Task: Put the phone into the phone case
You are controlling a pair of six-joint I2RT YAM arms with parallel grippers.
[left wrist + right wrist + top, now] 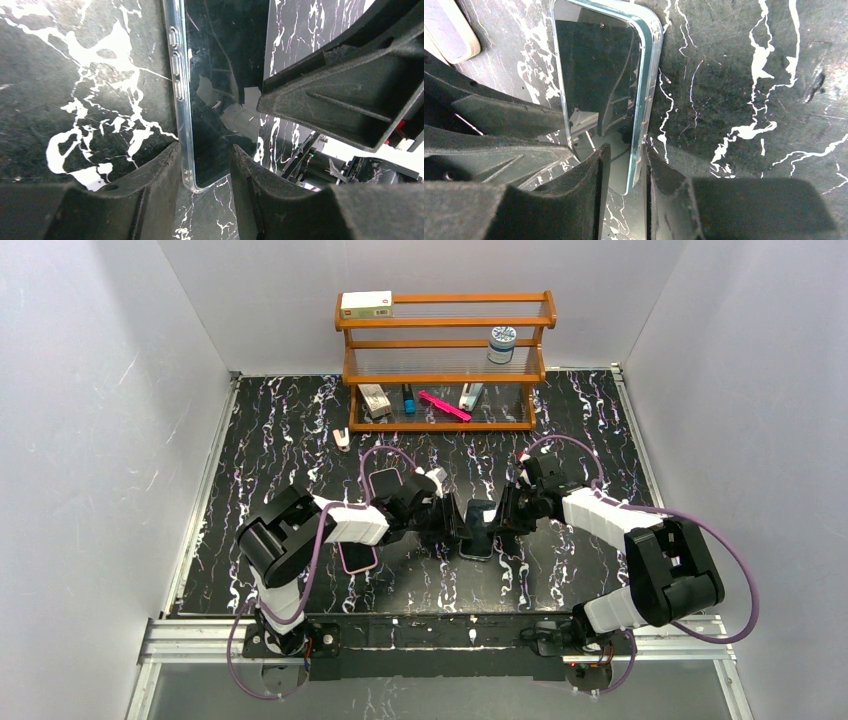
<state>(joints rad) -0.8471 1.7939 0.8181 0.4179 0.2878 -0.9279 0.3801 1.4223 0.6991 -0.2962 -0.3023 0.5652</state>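
Near the middle of the table (300, 440), between the two grippers, lies the phone (220, 60). It seems to sit inside the clear phone case (179, 90): the rim with its side buttons runs along one long edge of the dark glass, and the right wrist view shows the same rim around a corner. So I judge the main part of the task as mostly done. What is left, I think, is to press the edges until the phone is fully seated, and then to let go. Whether every corner is snapped in, I cannot tell.

The left gripper (205, 150) is partly open and straddles one long edge near a corner, one finger outside the rim and the other over the glass. The right gripper (625, 150) stands the same way on the opposite edge, with its jaws closer together. Whether either one really pinches the case, the pictures do not show.

The left arm (345, 525) and the right arm (600, 512) reach inward from their bases with elbows out and wrists bent down, so the grippers face each other low over the phone.
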